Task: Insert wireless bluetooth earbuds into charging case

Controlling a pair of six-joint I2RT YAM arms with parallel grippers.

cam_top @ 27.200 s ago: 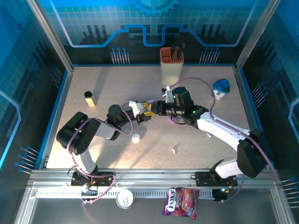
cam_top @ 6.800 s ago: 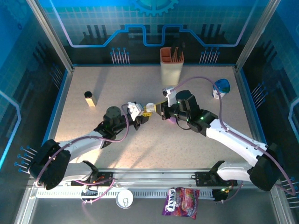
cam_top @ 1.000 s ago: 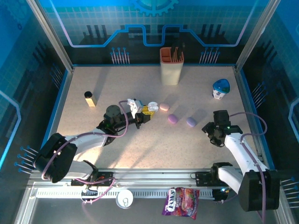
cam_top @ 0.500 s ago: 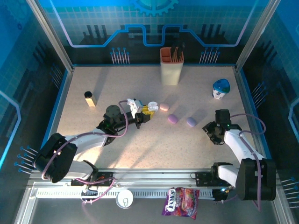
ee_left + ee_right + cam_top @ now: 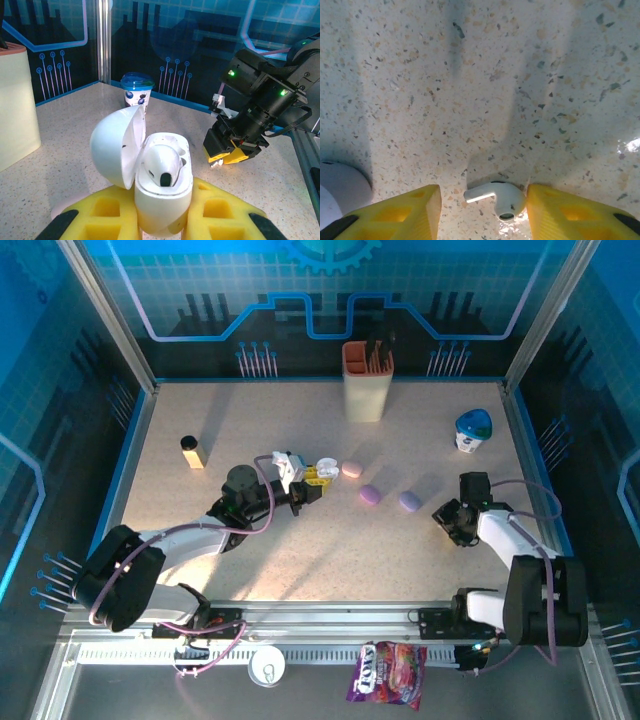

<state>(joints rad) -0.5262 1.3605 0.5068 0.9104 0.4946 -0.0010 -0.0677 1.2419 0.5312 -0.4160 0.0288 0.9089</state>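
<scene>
Looks feather-light, hard, slick: pinch earbud [image 5: 501, 196] across its bulb, not stem. Straddles it with right gripper [image 5: 484, 201] half-open; clamps charging case [image 5: 165, 196] in left gripper [image 5: 162, 220].

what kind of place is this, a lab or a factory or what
Most likely a robot lab test cell, not a home or shop: a speckled table boxed in by aluminium frame posts and blue circuit-print wall panels, with a left arm and a right arm bolted at its near edge.

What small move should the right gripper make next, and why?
Probably close the right gripper on the white earbud: it lies on the table between the yellow fingers, ungripped, and the open case seems to have a free seat.
</scene>
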